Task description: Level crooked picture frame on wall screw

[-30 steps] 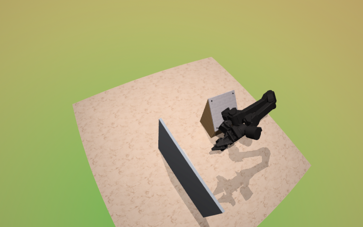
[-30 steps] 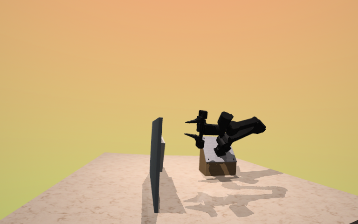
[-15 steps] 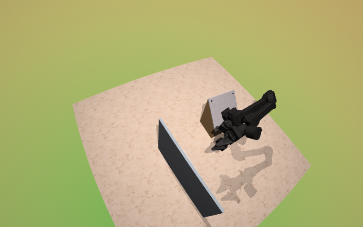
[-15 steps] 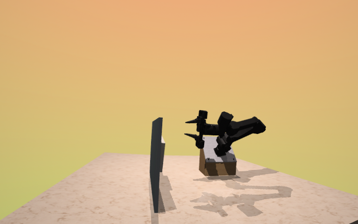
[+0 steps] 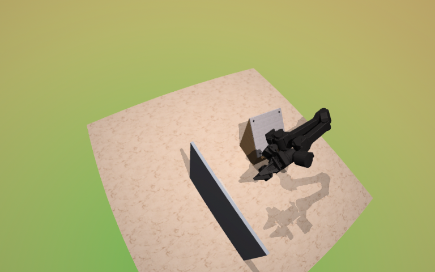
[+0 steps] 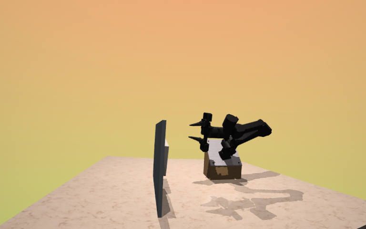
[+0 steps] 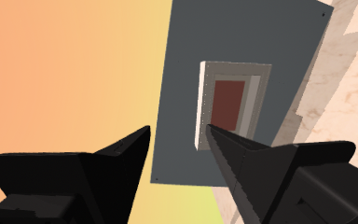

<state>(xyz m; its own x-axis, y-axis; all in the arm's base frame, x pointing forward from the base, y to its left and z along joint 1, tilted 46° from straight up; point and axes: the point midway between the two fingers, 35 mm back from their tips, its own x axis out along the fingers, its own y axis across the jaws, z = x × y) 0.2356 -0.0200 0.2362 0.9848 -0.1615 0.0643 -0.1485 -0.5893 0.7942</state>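
The picture frame point(image 7: 237, 69) point(image 6: 166, 159) hangs on the dark wall panel point(image 7: 185, 37) point(image 6: 158, 170) point(image 5: 220, 205). It has a pale border and a reddish-brown picture. In the wrist view, where the panel's top edge is at the left, the frame is tilted against the panel; its upper-image end, the right end facing the wall, sits higher. My gripper point(image 5: 259, 178) point(image 6: 189, 130) point(image 7: 179, 125) is open and empty, in front of the panel and well off the frame. One finger covers the frame's near corner in the wrist view. Screw and notched strip are hidden.
The arm stands on a brown wedge-shaped base point(image 5: 247, 144) point(image 6: 224, 171) with a pale sloping top. The wall panel stands upright on the speckled table point(image 5: 145, 134) point(image 6: 99, 181) point(image 7: 353, 89). Shadows of the arm lie on the table.
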